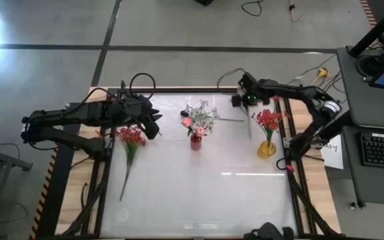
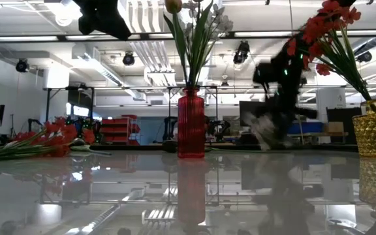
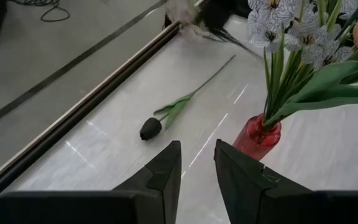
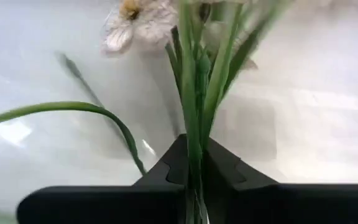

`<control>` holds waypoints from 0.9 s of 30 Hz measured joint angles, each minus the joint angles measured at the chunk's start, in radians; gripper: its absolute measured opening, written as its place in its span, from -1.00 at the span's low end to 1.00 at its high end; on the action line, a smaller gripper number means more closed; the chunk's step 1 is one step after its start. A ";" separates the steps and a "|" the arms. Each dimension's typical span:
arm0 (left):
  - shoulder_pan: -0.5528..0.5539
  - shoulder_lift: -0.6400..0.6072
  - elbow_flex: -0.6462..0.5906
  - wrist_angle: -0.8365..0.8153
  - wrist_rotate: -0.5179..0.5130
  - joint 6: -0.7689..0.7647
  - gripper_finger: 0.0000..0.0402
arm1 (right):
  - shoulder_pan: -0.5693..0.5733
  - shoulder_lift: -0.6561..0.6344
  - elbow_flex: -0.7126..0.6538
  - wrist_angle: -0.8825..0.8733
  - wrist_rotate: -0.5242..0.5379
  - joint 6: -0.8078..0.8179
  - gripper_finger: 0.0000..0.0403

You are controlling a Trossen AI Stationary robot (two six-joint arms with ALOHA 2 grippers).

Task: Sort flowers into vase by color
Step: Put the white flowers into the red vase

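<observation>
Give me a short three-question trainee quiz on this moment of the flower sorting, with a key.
1. True or false: the gold vase stands empty.
2. Which tool is shut on the green stems of the white flower spray? A: left tool. B: right tool.
3. Fill in: the bunch of red flowers lying flat on the table is nearest the ___ arm.
Key: 1 false; 2 B; 3 left.

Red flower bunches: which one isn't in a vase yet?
The red bunch lying flat on the table beside the left end effector. The other red bunch stands upright in the gold vase.
</observation>
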State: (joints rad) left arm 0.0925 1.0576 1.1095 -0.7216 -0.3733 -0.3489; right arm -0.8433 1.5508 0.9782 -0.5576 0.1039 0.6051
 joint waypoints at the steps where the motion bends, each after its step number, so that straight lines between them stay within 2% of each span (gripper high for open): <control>1: 0.000 0.000 0.000 0.000 0.000 0.000 -0.57 | 0.010 -0.031 0.007 0.061 -0.009 0.000 -0.92; 6: 0.000 0.002 0.000 0.007 0.038 -0.003 -0.57 | 0.069 -0.176 0.014 0.336 -0.020 -0.023 -0.93; 11: -0.034 0.003 -0.050 0.026 0.192 0.020 -0.57 | 0.142 -0.303 0.016 0.597 -0.026 -0.051 -0.93; 15: -0.071 0.004 -0.096 0.078 0.232 0.026 -0.57 | 0.227 -0.375 0.016 0.768 -0.029 -0.132 -0.94; 20: -0.101 0.013 -0.152 0.201 0.289 0.018 -0.57 | 0.332 -0.436 0.018 0.837 -0.035 -0.242 -0.94; 27: -0.132 0.037 -0.170 0.258 0.289 -0.024 -0.57 | 0.417 -0.484 0.117 0.837 -0.056 -0.371 -0.94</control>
State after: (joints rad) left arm -0.0398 1.0947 0.9398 -0.4631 -0.0847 -0.3725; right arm -0.4262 1.0664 1.0949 0.2798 0.0475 0.2338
